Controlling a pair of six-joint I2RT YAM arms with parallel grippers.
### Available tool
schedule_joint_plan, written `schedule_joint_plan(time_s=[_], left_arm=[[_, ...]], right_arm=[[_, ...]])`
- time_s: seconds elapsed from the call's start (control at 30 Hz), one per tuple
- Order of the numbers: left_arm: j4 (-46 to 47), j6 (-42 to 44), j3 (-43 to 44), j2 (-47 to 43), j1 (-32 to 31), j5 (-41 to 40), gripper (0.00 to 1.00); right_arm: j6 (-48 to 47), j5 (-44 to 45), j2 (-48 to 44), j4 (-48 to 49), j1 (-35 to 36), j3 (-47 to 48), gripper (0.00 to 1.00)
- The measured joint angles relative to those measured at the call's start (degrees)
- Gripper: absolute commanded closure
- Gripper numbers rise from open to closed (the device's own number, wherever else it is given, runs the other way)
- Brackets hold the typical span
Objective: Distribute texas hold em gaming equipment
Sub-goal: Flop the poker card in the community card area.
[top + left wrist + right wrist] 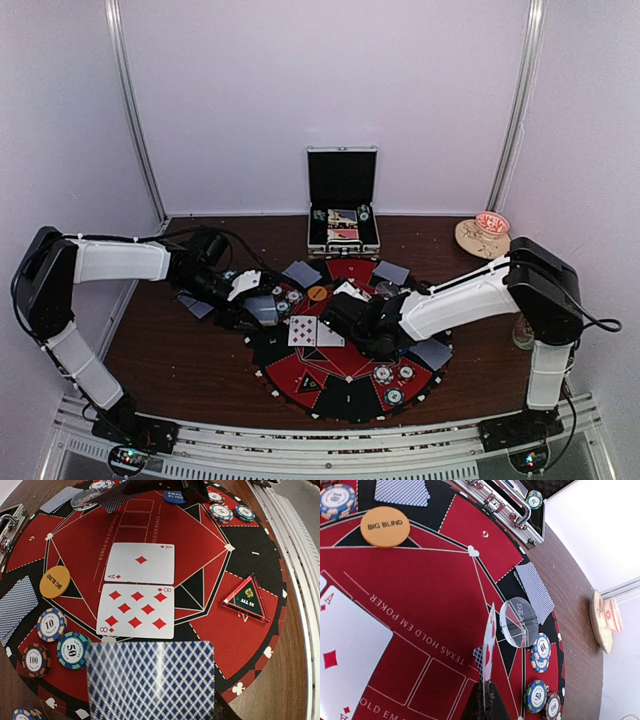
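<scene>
Looking at the right gripper [485, 697], what does it have?

One thin white-faced playing card [489, 640] with red pips, pinched at its lower edge between jaws closed fully on it. It stands upright on edge. Its long axis runs toward twelve o'clock in the right wrist view, so little more than a sliver of it shows.

And where should it go?

My guess is the row of empty white-outlined boxes [442, 680] printed on the round red-and-black felt mat [420, 585]. They lie at about nine to ten o'clock from the fingers, just beside them. The ace of diamonds [141, 563] and eight of diamonds [136, 611] lie flat further along that line. The card must tip from upright to flat, its long side matching the boxes.

Which arm is nearer?

The right one, clearly. The left gripper [260, 304] hovers at the mat's nine o'clock edge in the top view, closed on a stack of blue diamond-backed cards [150, 680].

How do things handle?

Cards look slick and flexible, and probably awkward to lift off matte felt. The orange Big Blind disc [385, 526] and clear round dealer puck [518, 622] look like hard, smooth plastic. The puck sits at one o'clock, near the card.
</scene>
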Motion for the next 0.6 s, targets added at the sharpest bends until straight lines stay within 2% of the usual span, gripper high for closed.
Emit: schedule_joint_plan(time_s=[0.2, 0.6], left_arm=[[0.0, 0.0, 0.0, 0.0, 0.02, 0.0, 0.54], [0.0, 0.0, 0.0, 0.0, 0.07, 0.0, 0.54]], right_arm=[[-4.33, 3.43, 2.75, 0.63, 2.62, 0.66, 1.0], [-9.25, -3.69, 2.16, 4.24, 4.5, -0.98, 0.99]])
